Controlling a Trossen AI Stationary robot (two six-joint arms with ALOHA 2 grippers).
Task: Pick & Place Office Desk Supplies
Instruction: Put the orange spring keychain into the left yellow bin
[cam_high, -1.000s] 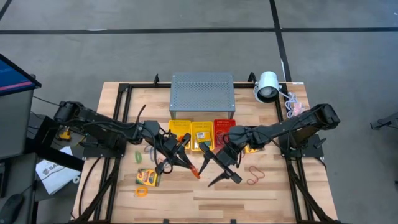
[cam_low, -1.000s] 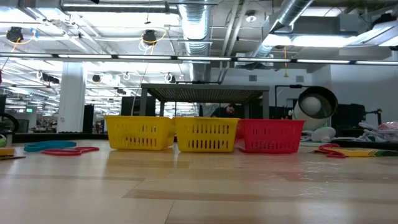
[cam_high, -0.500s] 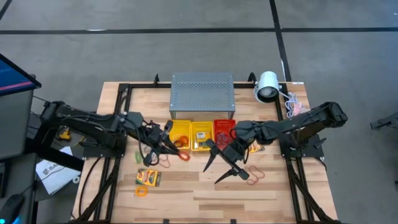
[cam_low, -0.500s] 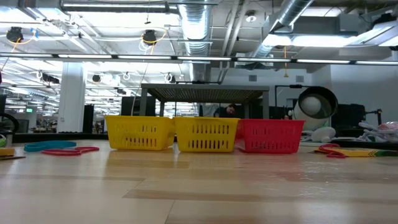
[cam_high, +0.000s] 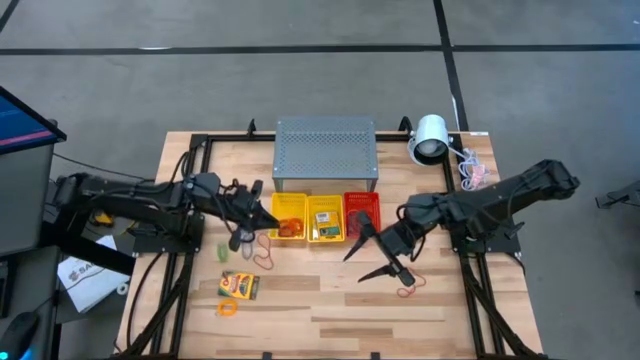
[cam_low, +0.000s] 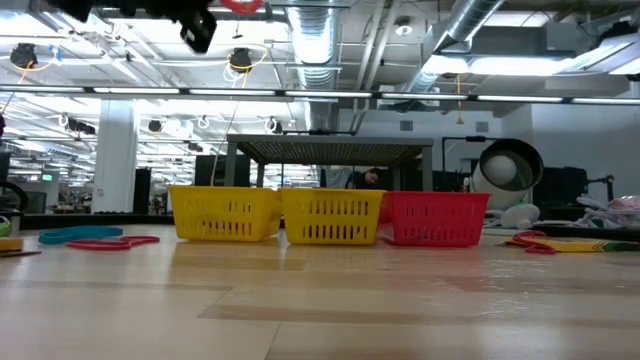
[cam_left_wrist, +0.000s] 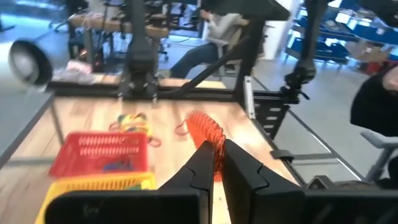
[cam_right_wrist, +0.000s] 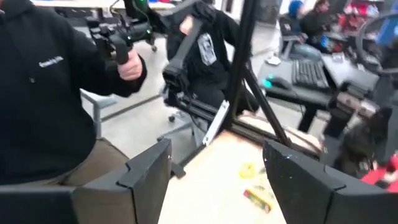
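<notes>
The left gripper (cam_high: 272, 224) is hovering over the left yellow basket (cam_high: 288, 217), fingers clamped on an orange band loop (cam_left_wrist: 208, 140), so release is coming next. The right gripper (cam_high: 375, 255) is waiting over the tabletop (cam_high: 330, 300), fingers apart.

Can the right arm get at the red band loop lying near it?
Probably yes: the right pincer hangs open and empty well above the level of the red band loop, nothing lying between them. The left pincer, shut on an orange loop, is away over the yellow basket.
</notes>
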